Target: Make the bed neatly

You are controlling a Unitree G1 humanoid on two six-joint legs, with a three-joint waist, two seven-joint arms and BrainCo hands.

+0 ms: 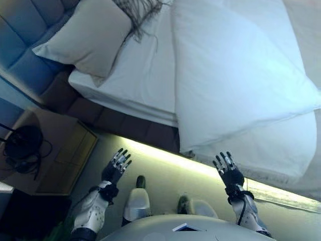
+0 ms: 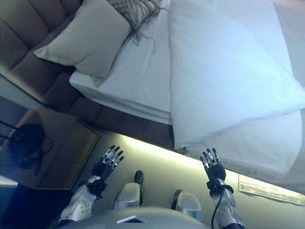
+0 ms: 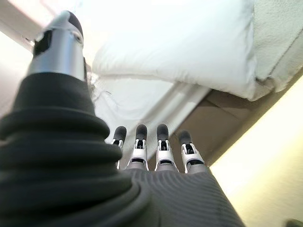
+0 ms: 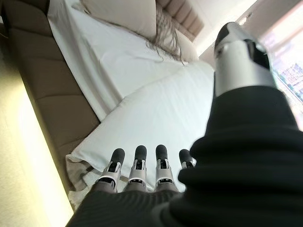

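A bed [image 1: 125, 123] with a brown padded base stands before me. A white sheet [image 1: 143, 75] covers the mattress at the head end. A thick white duvet [image 1: 235, 75] lies over the rest, its near corner hanging over the side of the bed. A beige pillow [image 1: 90, 37] leans on the padded headboard [image 1: 25, 45], with a dark fringed throw [image 1: 143, 12] beside it. My left hand [image 1: 116, 165] is open and empty above the floor, short of the bed. My right hand [image 1: 228, 169] is open and empty just below the duvet's hanging corner.
A wooden nightstand [image 1: 60, 155] stands left of the bed, with a black lamp base and cord [image 1: 22, 145] on it. A lit strip of pale floor [image 1: 165, 160] runs along the side of the bed. A printed sheet of paper [image 2: 269, 188] lies on the floor at right.
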